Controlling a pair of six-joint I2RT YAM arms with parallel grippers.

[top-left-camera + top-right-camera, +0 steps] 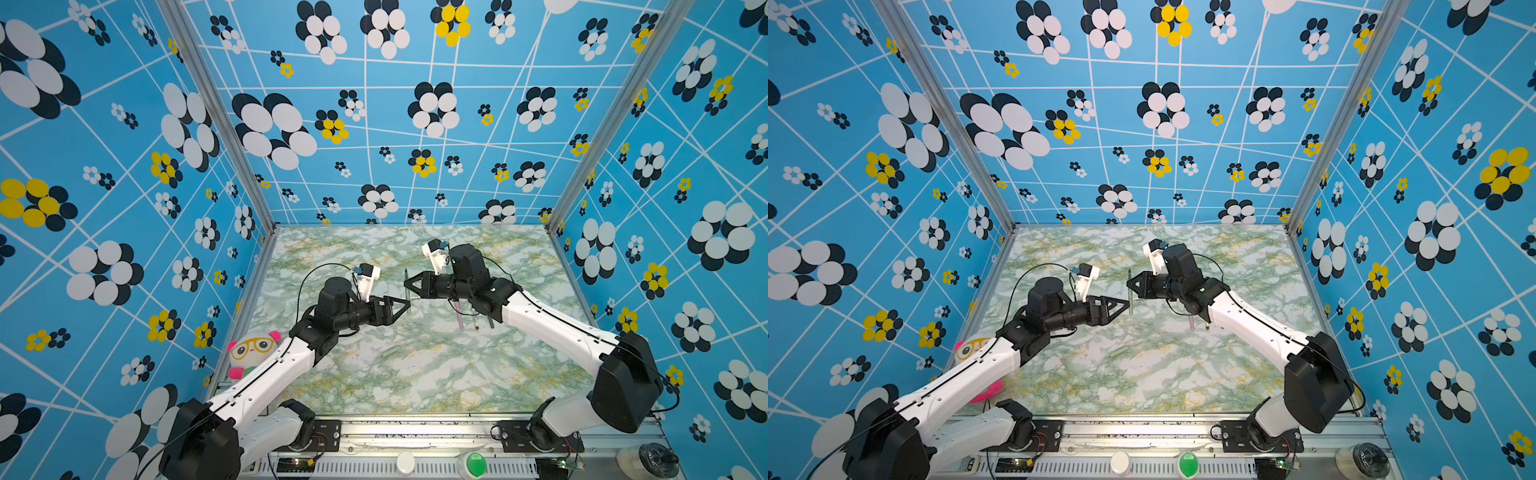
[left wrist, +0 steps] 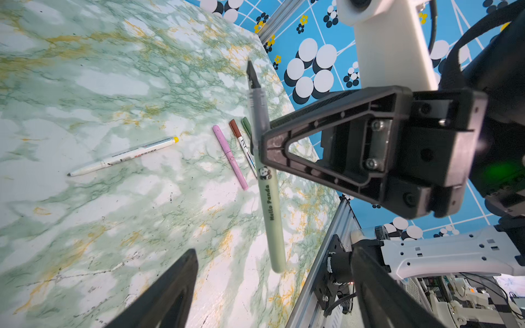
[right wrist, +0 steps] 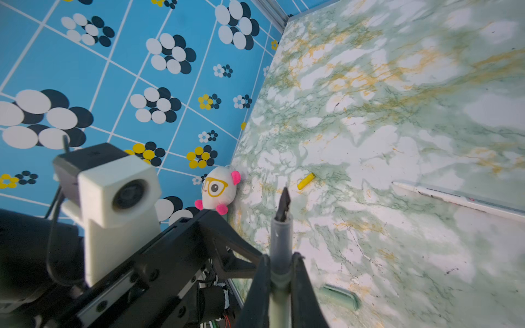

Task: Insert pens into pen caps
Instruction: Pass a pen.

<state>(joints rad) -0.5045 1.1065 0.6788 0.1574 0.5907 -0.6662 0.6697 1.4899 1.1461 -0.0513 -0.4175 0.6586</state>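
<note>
Right gripper (image 3: 279, 264) clamps the pale grey-green pen (image 2: 270, 198); left gripper (image 2: 274, 252), jaws apart, flanks its tail.

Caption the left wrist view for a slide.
Right gripper holds the uncapped pale green pen over the marble table, four other pens lying on it.

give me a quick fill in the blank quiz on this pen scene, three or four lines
The right gripper is shut on the pale green pen, whose barrel reads Hello ____.
Beside the pink pen lies a white pen whose coloured end is ____.
The loose cap nearest the plush panda is ____.
Missing words: Panda; brown; yellow.
</note>
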